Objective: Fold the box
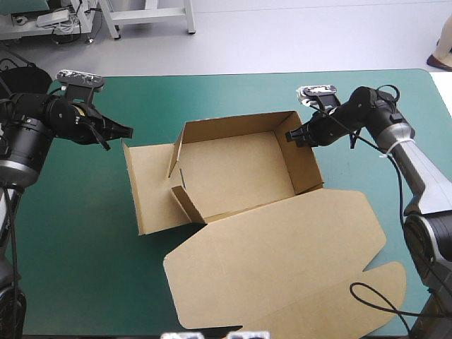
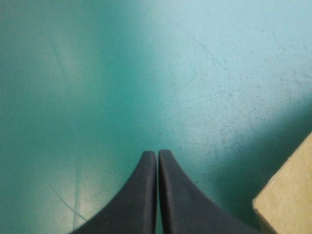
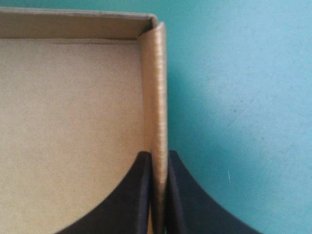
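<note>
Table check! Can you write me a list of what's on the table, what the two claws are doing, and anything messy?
Surface: teal-green cover, faintly scuffed.
Job's things: brown box, an open tray with its far and right walls up; lid flat toward the near edge; left flap lying flat.
Clutter: nothing seen.
Claws: right claw shut on the box's right wall; left claw shut, holding nothing, over the cover beside the left flap.
Cables: nothing seen but the robot's own.
Surroundings: a person's foot just past the far right corner; a cart with equipment beyond the far edge.
</note>
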